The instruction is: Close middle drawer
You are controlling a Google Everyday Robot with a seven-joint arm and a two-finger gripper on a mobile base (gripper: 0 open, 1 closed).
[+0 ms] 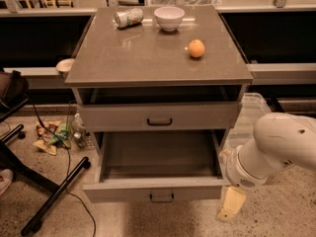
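The middle drawer (157, 190) is pulled far out of the grey cabinet (158, 58). Its low grey front has a small black handle (162, 197), and its wide plain tray (159, 154) holds nothing I can see. Above it, the taller-fronted top drawer (159, 116) is pushed in. The lowest drawer is hidden below the open one. My gripper (230, 205) hangs from the white arm (276, 144) just right of the open drawer's front right corner, low near the floor and pointing down. It holds nothing I can see.
On the cabinet top are a tipped can (128, 18), a white bowl (169, 18) and an orange (196, 48). A black chair base (49, 196), a cable and litter (54, 135) lie on the floor at left. A clear plastic bin (252, 115) stands right of the cabinet.
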